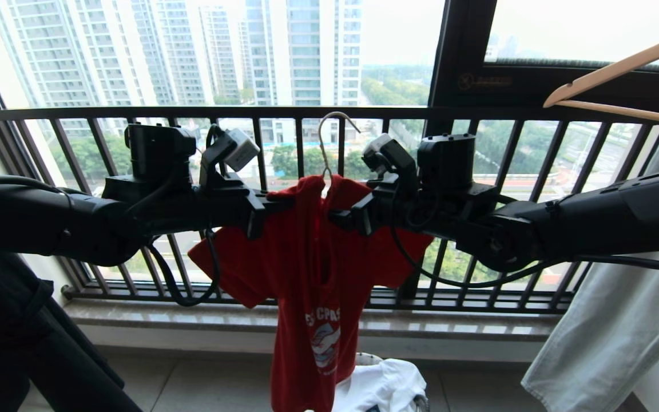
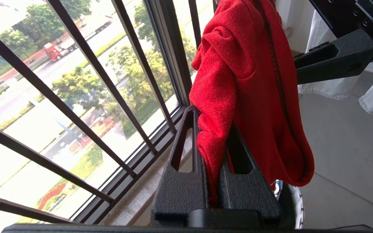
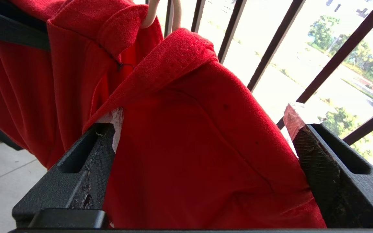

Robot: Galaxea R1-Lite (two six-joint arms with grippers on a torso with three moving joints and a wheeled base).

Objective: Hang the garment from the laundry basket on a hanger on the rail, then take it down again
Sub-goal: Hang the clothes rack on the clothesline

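Note:
The garment (image 1: 306,269), a red T-shirt with white lettering, hangs in front of the window between my two raised arms. The hanger (image 1: 329,137), thin cream wire, pokes its hook up out of the collar and hooks on nothing; its neck (image 3: 151,16) shows by the collar. My left gripper (image 1: 266,210) is shut on a bunched fold of the garment (image 2: 238,81) beside the collar. My right gripper (image 1: 345,220) stands open, with the garment's other shoulder (image 3: 189,136) lying between its fingers. The laundry basket (image 1: 365,358) sits on the floor below. The rail is out of view.
The black barred window railing (image 1: 306,113) runs close behind both grippers. Light-wood hangers (image 1: 621,68) and a pale garment (image 1: 610,320) hang at the right. A dark garment (image 1: 9,332) hangs at the left. White cloth (image 1: 381,386) lies in the basket.

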